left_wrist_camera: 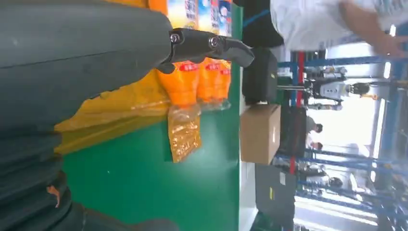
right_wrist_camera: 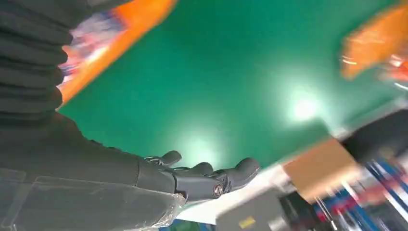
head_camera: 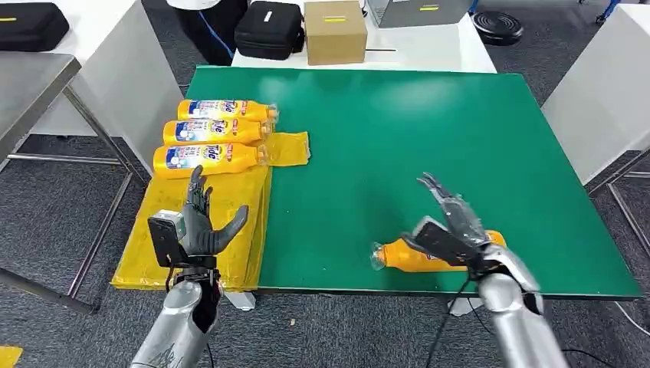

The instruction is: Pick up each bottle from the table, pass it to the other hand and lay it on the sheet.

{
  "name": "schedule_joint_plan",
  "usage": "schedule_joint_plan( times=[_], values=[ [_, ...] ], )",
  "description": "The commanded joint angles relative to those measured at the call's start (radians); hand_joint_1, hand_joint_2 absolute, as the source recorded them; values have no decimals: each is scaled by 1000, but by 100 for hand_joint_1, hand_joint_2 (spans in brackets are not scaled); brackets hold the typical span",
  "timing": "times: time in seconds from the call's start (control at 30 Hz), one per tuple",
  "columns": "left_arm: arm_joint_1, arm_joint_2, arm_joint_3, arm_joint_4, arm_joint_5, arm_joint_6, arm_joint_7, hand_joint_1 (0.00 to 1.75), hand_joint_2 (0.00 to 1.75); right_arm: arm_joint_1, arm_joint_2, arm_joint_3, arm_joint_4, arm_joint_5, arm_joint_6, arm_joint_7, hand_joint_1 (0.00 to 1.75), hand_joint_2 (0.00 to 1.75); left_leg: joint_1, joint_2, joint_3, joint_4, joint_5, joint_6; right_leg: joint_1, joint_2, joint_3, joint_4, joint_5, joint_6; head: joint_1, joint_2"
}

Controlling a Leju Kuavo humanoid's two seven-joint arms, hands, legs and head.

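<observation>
Three orange bottles (head_camera: 211, 135) lie side by side at the far end of the yellow sheet (head_camera: 222, 222), their necks (left_wrist_camera: 195, 79) close in the left wrist view. A fourth orange bottle (head_camera: 406, 257) lies on the green table (head_camera: 429, 146) near its front edge. My right hand (head_camera: 448, 226) hovers just above that bottle, fingers spread, holding nothing; the bottle's side (right_wrist_camera: 103, 45) runs past it in the right wrist view. My left hand (head_camera: 201, 226) is raised over the near part of the sheet, fingers apart and empty.
A cardboard box (head_camera: 335, 31) and a black case (head_camera: 268, 29) stand on the white table behind the green one. A metal table (head_camera: 34, 84) is at the left. A person (left_wrist_camera: 332, 24) stands beyond the far end.
</observation>
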Motion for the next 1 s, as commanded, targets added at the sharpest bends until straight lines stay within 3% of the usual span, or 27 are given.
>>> schedule_joint_plan(
  times=[0.03, 0.27, 0.7, 0.87, 1.0],
  values=[
    [-17, 25, -26, 23, -9, 41, -7, 0, 175, 2, -170, -8, -15, -11, 73, 35, 0, 175, 1, 3, 5, 1, -3, -2, 1, 2, 5, 0, -2, -2, 0, 0],
    [-30, 41, -38, 31, -21, 60, -25, 0, 175, 54, -316, -83, -39, -88, 209, -4, 0, 175, 1, -1, 5, 1, -3, -1, 1, -2, 5, 1, -3, -1, 0, 0],
    [-33, 41, -42, 36, -18, 58, -25, 0, 175, 53, -311, -78, -43, -88, 214, 4, 0, 175, 1, 3, 3, -1, -2, 0, 1, 1, 2, -1, -1, -1, 0, 0],
    [-58, 44, -65, 62, -15, 65, -34, 0, 175, 153, -383, -102, -71, -119, 281, -4, 0, 175, 1, 0, 5, 0, -3, -1, 2, -2, 5, 0, -3, -2, 0, 0],
    [-72, 40, -89, 87, -20, 94, -46, 0, 175, 140, -342, -52, -14, -85, 282, -7, 0, 175, 2, 1, 8, 0, -4, -1, 2, -1, 8, -1, -3, -2, 0, 0]
  ],
)
